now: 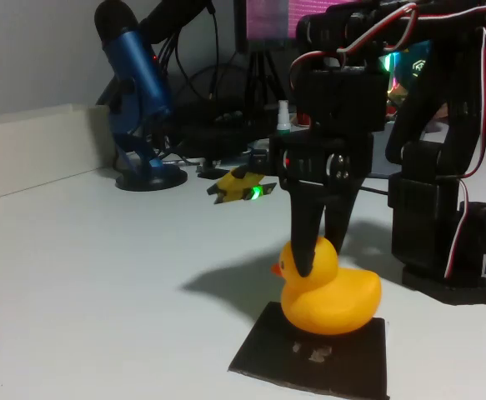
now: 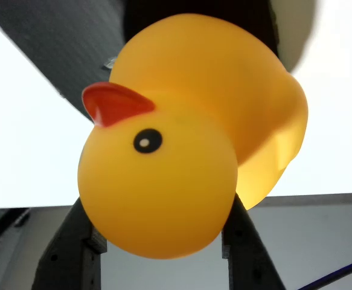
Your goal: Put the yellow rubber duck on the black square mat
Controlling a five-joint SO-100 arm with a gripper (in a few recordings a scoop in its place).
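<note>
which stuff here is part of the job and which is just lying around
Job: duck, black mat, gripper closed on the duck's head.
Lying about: blue microphone, small yellow part with green light, cables.

Bright, soft focus; pale glare, faint shadows.

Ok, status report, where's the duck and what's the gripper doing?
Gripper shut on the duck's head. Duck sitting on the black mat, rear half. Nothing in the way.

yellow duck (image 1: 330, 296) w/ orange beak, black mat (image 1: 309, 360), blue mic (image 1: 134, 75)
</note>
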